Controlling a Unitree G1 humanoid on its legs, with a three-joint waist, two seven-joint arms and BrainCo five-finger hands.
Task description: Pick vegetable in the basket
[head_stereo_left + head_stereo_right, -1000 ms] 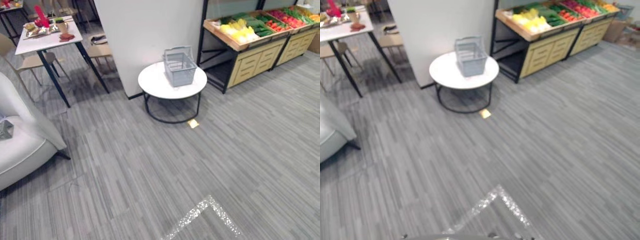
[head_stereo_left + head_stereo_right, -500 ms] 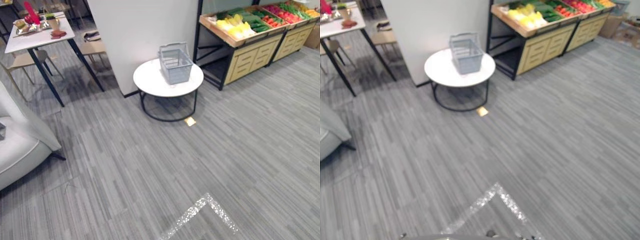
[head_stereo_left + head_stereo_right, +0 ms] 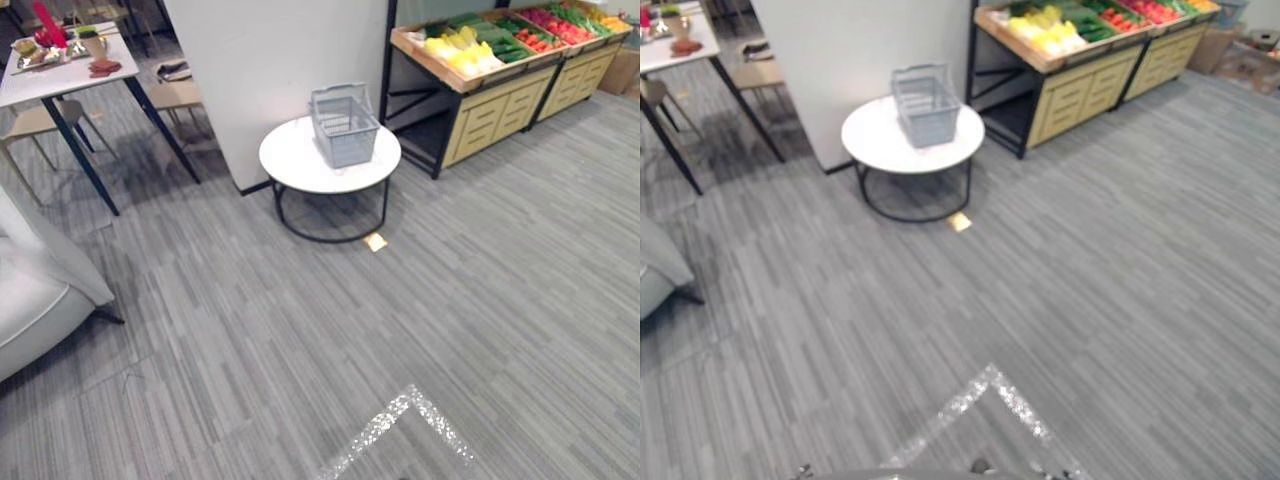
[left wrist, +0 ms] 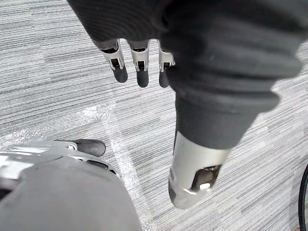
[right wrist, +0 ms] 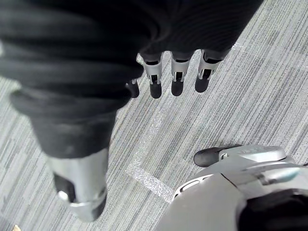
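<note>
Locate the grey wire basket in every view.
Left eye view: grey wire basket upper centre, on the round white table.
Right eye view: upper left of centre, same table.
Left wrist view: left hand over floor.
Right wrist view: right hand over floor.
Shared landmark: the table.

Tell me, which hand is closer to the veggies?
Probably the right. The vegetables sit far ahead, off to the robot's right. The left hand and right hand both hang open over the floor at its sides, nowhere near them.
</note>
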